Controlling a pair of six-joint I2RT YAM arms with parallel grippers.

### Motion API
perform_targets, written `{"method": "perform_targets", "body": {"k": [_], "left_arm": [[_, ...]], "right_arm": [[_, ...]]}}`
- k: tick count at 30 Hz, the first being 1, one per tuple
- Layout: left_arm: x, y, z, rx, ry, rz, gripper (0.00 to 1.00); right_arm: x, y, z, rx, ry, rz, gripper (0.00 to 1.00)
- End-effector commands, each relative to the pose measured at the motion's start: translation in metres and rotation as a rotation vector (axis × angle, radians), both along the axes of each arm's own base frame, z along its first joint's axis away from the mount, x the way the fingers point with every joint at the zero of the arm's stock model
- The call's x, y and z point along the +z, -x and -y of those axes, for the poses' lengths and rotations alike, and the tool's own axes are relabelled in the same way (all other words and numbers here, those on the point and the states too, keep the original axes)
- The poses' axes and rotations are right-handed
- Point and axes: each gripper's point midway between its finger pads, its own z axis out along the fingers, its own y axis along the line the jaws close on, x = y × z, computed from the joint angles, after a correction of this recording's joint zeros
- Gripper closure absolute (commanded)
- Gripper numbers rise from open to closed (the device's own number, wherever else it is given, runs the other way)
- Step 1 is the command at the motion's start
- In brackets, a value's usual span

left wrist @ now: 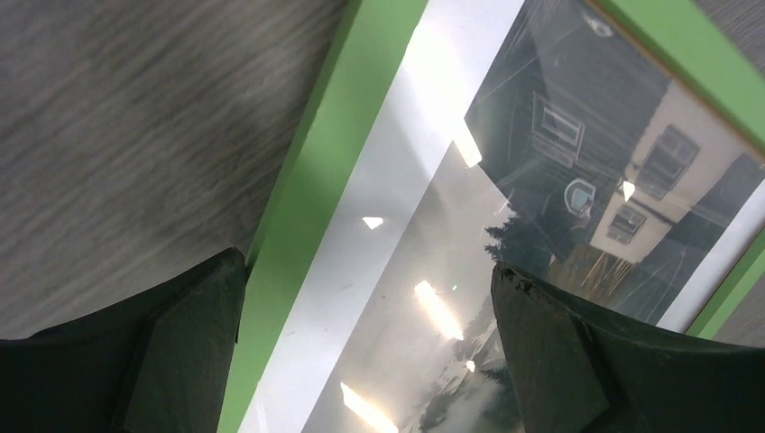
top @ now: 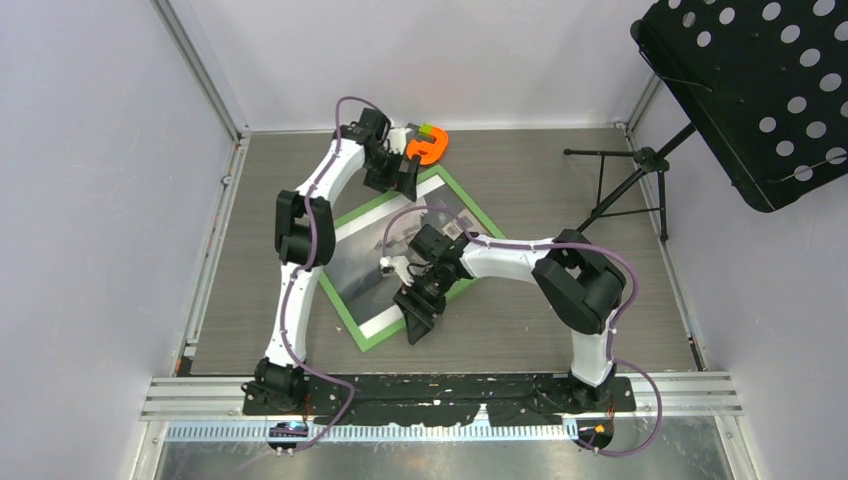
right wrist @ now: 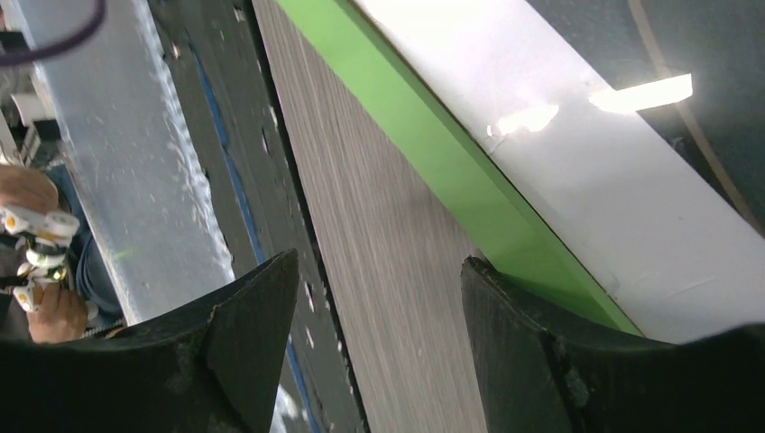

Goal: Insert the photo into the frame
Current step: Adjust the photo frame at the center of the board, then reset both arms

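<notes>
The frame (top: pixel 478 205) lies flat on the table, bright green face up. The photo (top: pixel 365 265), a glossy dark grey print with white bands, lies inside its rails. My left gripper (top: pixel 405 180) hovers over the frame's far corner. In the left wrist view it (left wrist: pixel 370 316) is open, straddling the green rail (left wrist: pixel 311 180) and the photo's white band (left wrist: pixel 388 180), with nothing between its fingers. My right gripper (top: pixel 418 325) is at the frame's near edge. In the right wrist view it (right wrist: pixel 379 307) stands open over bare table, one finger (right wrist: pixel 532 361) beside the green rail (right wrist: pixel 433 162).
An orange clamp-like object (top: pixel 428 147) sits just beyond the frame's far corner, next to the left wrist. A black perforated music stand (top: pixel 760 90) on a tripod (top: pixel 620 190) stands at the back right. Grey walls enclose the table on three sides.
</notes>
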Motion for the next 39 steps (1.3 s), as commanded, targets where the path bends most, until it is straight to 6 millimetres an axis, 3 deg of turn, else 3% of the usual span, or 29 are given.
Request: {"method": "perform_targets", "body": {"k": [1,5,8,11,15,17,22,25,31,33,39], "left_arm": [[0.038,0.015,0.042,-0.076,0.180,-0.010,0.01],[0.048,0.008,0.046,-0.075,0.217,0.022,0.00],[0.069,-0.001,0.040,-0.044,0.247,0.068,0.00],[0.095,-0.008,0.022,0.000,0.237,0.136,0.00],[0.132,-0.010,-0.013,0.069,0.209,0.243,0.00],[0.158,-0.005,-0.032,0.095,0.196,0.311,0.00],[0.189,0.023,-0.082,0.155,0.080,0.441,0.00],[0.204,0.044,-0.117,0.203,-0.025,0.563,0.00],[0.213,0.105,-0.165,0.319,-0.105,0.703,0.00],[0.220,0.128,-0.175,0.340,-0.102,0.759,0.01],[0.216,0.178,-0.201,0.377,-0.081,0.824,0.00]], "right_arm": [[0.019,-0.058,-0.066,-0.092,-0.271,0.224,0.27],[0.032,-0.060,-0.094,-0.109,-0.375,0.251,0.27],[0.039,-0.061,-0.109,-0.118,-0.396,0.265,0.22],[0.053,-0.069,-0.116,-0.140,-0.418,0.297,0.13],[0.076,-0.080,-0.107,-0.172,-0.409,0.370,0.02],[0.087,-0.086,-0.096,-0.195,-0.390,0.406,0.01],[0.119,-0.102,-0.054,-0.254,-0.334,0.551,0.05],[0.133,-0.124,-0.022,-0.321,-0.278,0.665,0.04],[0.153,-0.163,0.052,-0.509,-0.151,0.769,0.05],[0.168,-0.170,0.076,-0.569,-0.140,0.829,0.05],[0.201,-0.186,0.139,-0.758,-0.127,0.962,0.04]]}}
